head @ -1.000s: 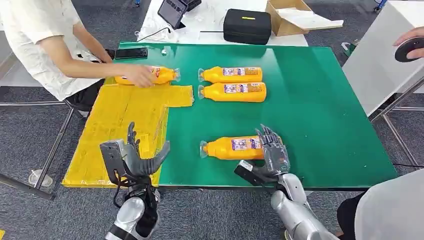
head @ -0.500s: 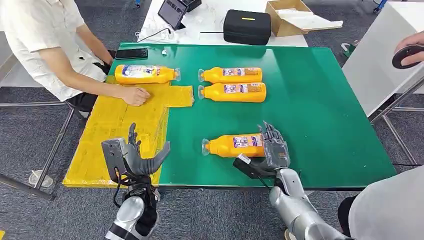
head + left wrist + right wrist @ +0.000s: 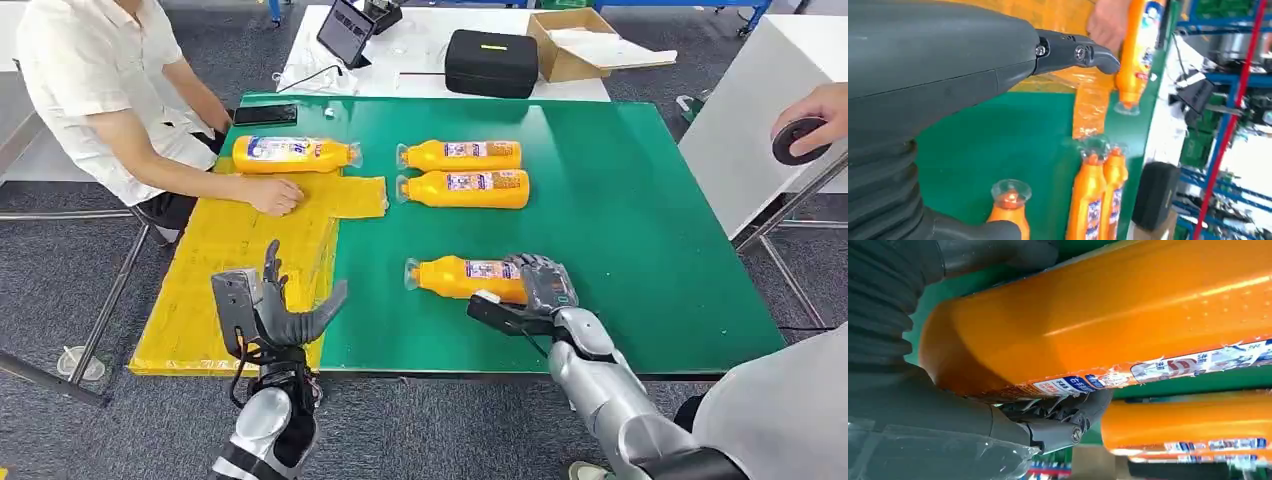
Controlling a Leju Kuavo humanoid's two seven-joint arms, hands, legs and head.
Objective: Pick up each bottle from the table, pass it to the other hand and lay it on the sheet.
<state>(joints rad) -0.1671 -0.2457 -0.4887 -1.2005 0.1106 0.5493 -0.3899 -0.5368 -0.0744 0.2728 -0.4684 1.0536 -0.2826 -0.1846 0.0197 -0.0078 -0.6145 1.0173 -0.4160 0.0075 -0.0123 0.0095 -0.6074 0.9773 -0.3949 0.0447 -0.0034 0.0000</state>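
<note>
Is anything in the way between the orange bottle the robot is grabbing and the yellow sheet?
Nothing visible blocks it. Bare green table lies between the near orange plastic bottle, gripped by the right hand, and the yellow sheet. The left hand waits open over the sheet's near edge.

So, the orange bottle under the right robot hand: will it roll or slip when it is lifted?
The orange bottle lies on its side on the smooth green table, so it may roll if nudged. Its glossy skin looks slippery. It seems full, probably rather heavy, and the right robot hand holds its base end, so the neck may sag.
</note>
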